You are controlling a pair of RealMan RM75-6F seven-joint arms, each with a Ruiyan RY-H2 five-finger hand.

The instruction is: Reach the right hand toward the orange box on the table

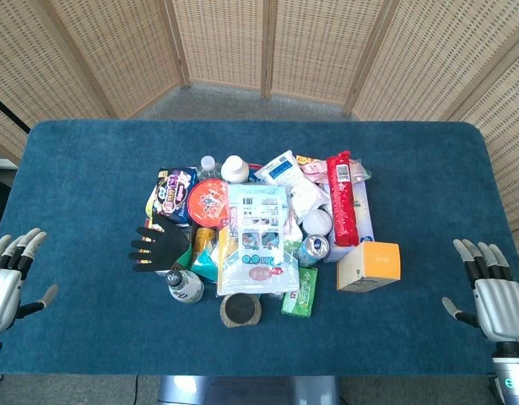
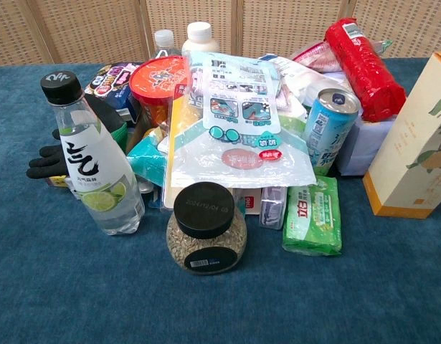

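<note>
1. Overhead, your right hand (image 1: 495, 295) sits at the table's right edge, fingers apart and stretched out, holding nothing
2. Your left hand (image 1: 10, 278) is at the left edge, also spread and empty
3. You have the orange box (image 1: 370, 266) standing on the blue table (image 1: 90, 169), at the right edge of the heap and well apart from your right hand
4. Just left of the box you see a blue can (image 1: 314, 249), with a red pack (image 1: 343, 198) behind it
5. A black glove (image 1: 158, 245) lies on the heap's left side, and a dark-lidded jar (image 1: 240, 310) stands at the front
6. From the chest, neither of your hands shows
7. You see the box (image 2: 410, 150) at the right border, upright and cut off by the frame
8. The can (image 2: 331, 129) stands left of it; a green pack (image 2: 313, 218) lies on the cloth in front of the can
9. The jar (image 2: 206, 229) is nearest to you, with a clear bottle (image 2: 95, 158) upright to its left
10. A large clear pouch (image 2: 238, 129) leans over the heap's middle
</note>
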